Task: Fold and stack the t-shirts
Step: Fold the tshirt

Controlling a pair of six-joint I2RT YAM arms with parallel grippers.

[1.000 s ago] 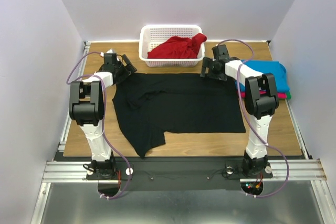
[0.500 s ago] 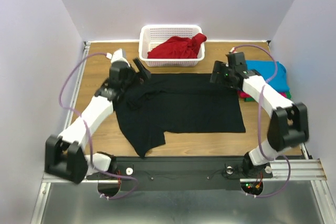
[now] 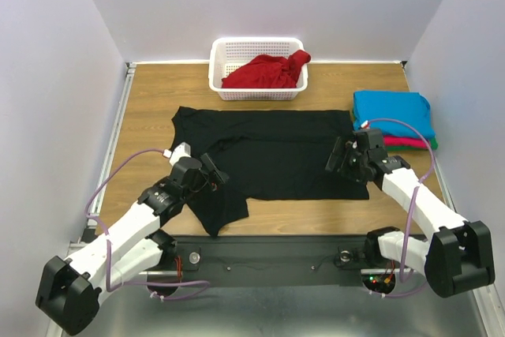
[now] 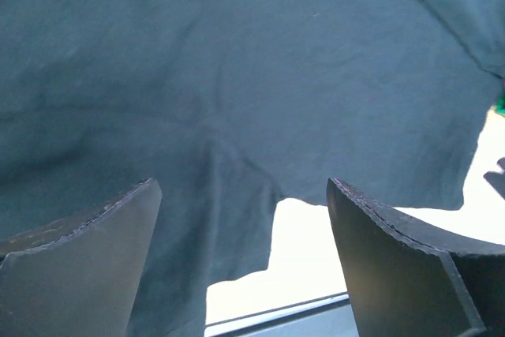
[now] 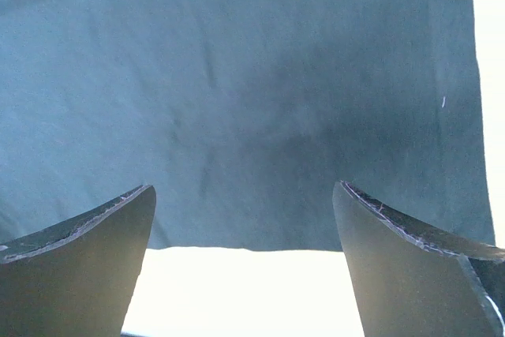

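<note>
A black t-shirt (image 3: 272, 151) lies spread flat on the wooden table (image 3: 146, 104), one sleeve hanging toward the near left. My left gripper (image 3: 211, 173) hovers open over the shirt's near-left part by that sleeve. In the left wrist view the gripper (image 4: 241, 195) is empty, with the black cloth (image 4: 237, 76) below it. My right gripper (image 3: 338, 157) stands open over the shirt's near-right corner. The right wrist view shows this gripper (image 5: 245, 195) empty above the hem of the black cloth (image 5: 237, 76). A red t-shirt (image 3: 264, 73) lies crumpled in the basket. A folded turquoise t-shirt (image 3: 392, 112) tops a stack at the right.
The white lattice basket (image 3: 217, 65) stands at the table's far middle. Pink-red and green folded edges (image 3: 410, 144) show under the turquoise shirt. Bare wood (image 3: 316, 215) runs along the near edge, in front of the shirt.
Both arms have drawn back from the shirt's far corners to its near side, the left toward the sleeve, the right toward the near-right corner. Both grippers stayed open and empty.
</note>
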